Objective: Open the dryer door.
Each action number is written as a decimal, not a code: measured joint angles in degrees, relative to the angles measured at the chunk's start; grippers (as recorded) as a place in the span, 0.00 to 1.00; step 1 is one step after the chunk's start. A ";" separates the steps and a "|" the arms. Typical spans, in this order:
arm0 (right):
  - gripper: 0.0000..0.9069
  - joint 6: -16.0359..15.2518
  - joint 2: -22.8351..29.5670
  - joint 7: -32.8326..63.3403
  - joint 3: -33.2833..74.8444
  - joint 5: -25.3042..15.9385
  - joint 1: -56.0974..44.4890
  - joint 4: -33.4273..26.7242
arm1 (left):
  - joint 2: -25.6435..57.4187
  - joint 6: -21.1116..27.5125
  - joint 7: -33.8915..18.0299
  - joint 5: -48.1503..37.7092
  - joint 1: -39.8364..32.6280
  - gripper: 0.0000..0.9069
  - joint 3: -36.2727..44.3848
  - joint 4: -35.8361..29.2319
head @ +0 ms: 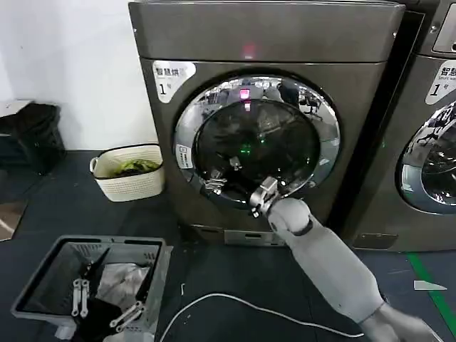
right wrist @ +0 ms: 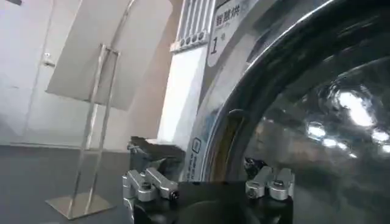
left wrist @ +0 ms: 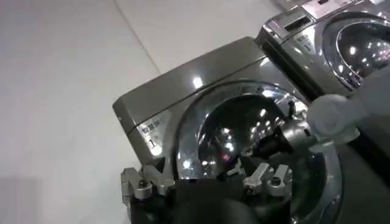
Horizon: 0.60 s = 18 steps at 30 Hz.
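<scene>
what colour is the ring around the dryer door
Shiny chrome silver on the dryer door, clearest in the head view.

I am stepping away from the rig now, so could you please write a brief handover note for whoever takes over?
Right gripper: at the lower rim of the dryer door, jaws open.
Left gripper: parked low over the grey basket, jaws open.
The dryer: door looks flush against its front, so still closed.
Done: right arm has reached the door.
Left: get a hold on the door and swing it open.
</scene>
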 joint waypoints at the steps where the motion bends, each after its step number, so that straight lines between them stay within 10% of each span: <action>1: 1.00 0.22 0.48 -0.04 -0.17 -0.18 0.28 -0.58 | -0.06 -0.01 0.00 0.02 0.03 1.00 0.00 0.00; 18: 1.00 3.86 6.26 -4.99 -2.01 -0.38 5.68 -10.96 | -0.52 -0.70 -0.17 0.09 0.73 1.00 -0.27 -0.14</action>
